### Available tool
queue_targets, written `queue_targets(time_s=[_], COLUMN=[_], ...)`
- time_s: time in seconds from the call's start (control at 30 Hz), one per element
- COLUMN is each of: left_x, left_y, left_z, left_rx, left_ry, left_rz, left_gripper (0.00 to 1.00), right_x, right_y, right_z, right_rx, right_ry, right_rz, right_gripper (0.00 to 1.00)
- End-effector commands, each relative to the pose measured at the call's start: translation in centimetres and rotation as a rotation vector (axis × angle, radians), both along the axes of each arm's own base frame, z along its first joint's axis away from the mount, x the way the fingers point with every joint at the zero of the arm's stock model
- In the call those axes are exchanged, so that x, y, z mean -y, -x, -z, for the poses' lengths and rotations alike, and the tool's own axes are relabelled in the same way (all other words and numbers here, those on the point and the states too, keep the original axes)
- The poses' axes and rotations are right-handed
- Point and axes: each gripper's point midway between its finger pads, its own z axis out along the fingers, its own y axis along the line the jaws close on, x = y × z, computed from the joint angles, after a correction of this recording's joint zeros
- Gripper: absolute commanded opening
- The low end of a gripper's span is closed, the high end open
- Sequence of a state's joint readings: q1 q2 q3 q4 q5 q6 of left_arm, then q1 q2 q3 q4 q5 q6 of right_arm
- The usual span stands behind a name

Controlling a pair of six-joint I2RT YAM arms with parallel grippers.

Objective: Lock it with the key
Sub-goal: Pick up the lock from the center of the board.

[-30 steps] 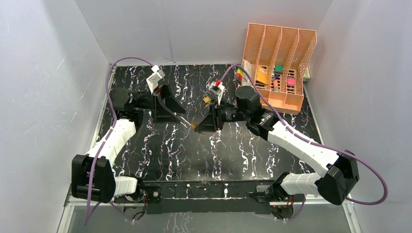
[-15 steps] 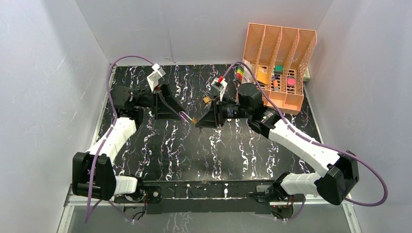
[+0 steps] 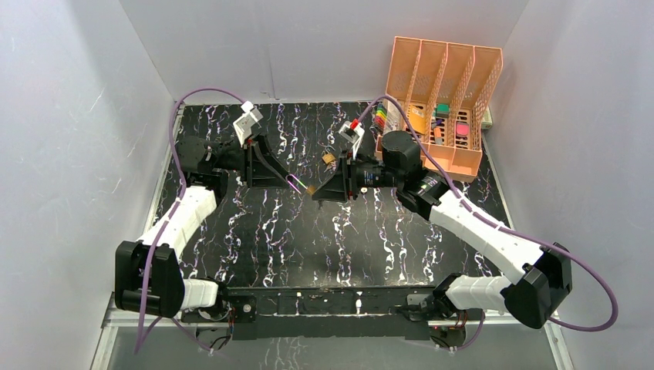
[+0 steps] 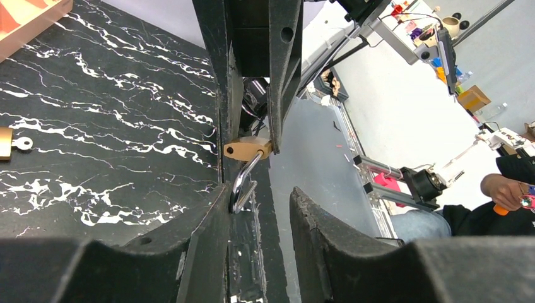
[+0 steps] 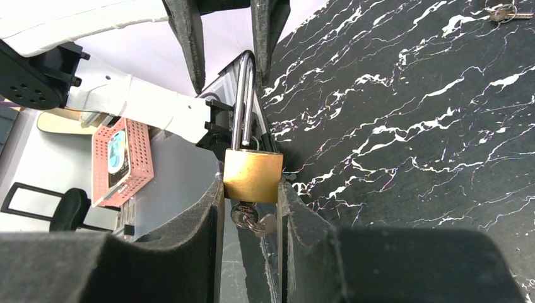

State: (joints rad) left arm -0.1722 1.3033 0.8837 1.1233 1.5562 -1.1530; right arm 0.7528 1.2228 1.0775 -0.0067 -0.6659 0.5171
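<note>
Black marbled desk [image 3: 308,247], orange organiser [image 3: 443,108] at the back right. Both arms meet mid-air over the middle. Right tool [image 3: 316,192] is clamped on the brass body of the padlock [image 5: 252,175], which is off the desk with its shackle [image 5: 243,95] pointing at the left arm. What looks like the key [image 5: 252,219] sits in the keyhole under the body.

Change over the last second: I've brought the left tool [image 4: 260,192] in around the shackle, and its jaws have come down from wide to fairly narrow. Not pinched yet — the shackle sits against one finger [image 4: 202,240], with a gap to the other.

My read: this sets up a two-handed hold so the shackle can be pushed home, then the key turned. Can't tell whether the shackle is already seated. Another small brass lock [image 4: 5,142] lies on the desk, well apart. Risk — the shackle slips sideways as the left jaws finish closing.
</note>
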Motion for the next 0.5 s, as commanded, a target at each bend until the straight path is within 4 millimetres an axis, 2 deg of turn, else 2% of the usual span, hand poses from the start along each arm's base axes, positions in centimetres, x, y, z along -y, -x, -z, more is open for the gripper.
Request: queue_targets(time_s=[0.0,0.13,0.2,0.3,0.47], left_x=[-0.1,0.0,0.0,0.1,0.1], left_y=[0.3,0.0,-0.2,-0.7,-0.8], left_z=[0.1,0.1,0.1,0.1,-0.1], left_rx=[0.047,0.047,0.049,0.024,0.029], left_ry=[-0.009,-0.002,0.004,0.004,0.003], left_rz=[0.026,0.015,0.008,0.001,0.004], left_gripper=[0.37,0.35,0.31,0.00,0.00], right_x=[0.1,0.0,-0.1,-0.3,-0.5], right_y=[0.3,0.3,0.3,0.3,0.3], right_z=[-3.1,-2.9,-2.9,-2.9,-2.8], right_rx=[0.078,0.067,0.065,0.055,0.043], right_ry=[-0.082,-0.085,-0.085,-0.091,-0.092], right_rz=[-0.020,-0.029,-0.033,-0.041,-0.050], right_gripper=[0.00,0.00,0.00,0.00,0.00])
